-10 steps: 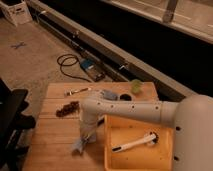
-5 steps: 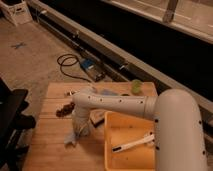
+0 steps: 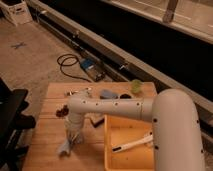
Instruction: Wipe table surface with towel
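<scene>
Clenched end effector (image 3: 74, 136) at lower left on soft, limp grey-blue wrinkled cloth towel (image 3: 67, 145), likely light, best pinched mid-bunch, over light-brown plank surface (image 3: 47, 135).

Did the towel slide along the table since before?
Yes. The towel, under the claw, slid left along the table surface, farther from the yellow bin.

The table surface (image 3: 47, 135) bears the towel (image 3: 67, 145) under the claw (image 3: 73, 136), and a yellow bin (image 3: 129, 150).
</scene>
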Controlling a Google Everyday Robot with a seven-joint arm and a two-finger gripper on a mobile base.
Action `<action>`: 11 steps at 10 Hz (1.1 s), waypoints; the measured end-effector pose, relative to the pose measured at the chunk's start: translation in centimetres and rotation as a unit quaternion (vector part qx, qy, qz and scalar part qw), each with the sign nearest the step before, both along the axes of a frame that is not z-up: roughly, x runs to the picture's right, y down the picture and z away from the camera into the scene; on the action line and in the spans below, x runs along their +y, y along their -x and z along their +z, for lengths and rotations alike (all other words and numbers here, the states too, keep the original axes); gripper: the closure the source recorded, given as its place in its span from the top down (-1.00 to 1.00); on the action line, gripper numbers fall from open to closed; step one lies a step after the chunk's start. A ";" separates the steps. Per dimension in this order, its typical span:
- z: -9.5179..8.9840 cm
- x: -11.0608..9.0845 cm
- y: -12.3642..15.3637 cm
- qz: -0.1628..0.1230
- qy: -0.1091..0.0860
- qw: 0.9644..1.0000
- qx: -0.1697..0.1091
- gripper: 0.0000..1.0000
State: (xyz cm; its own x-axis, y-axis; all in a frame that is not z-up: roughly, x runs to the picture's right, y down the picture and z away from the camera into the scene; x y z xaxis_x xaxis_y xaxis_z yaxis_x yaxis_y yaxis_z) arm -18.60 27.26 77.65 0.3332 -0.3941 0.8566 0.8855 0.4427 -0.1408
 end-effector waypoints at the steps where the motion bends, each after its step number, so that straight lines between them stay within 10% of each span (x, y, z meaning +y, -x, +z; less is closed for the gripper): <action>1: -0.6 1.2 -0.8 0.004 0.016 1.000 0.006 -1.00; 6: -0.2 -0.6 -7.3 0.010 -0.004 0.997 0.081 -1.00; 11: 4.1 -7.2 -3.6 0.012 -0.050 0.997 0.056 -1.00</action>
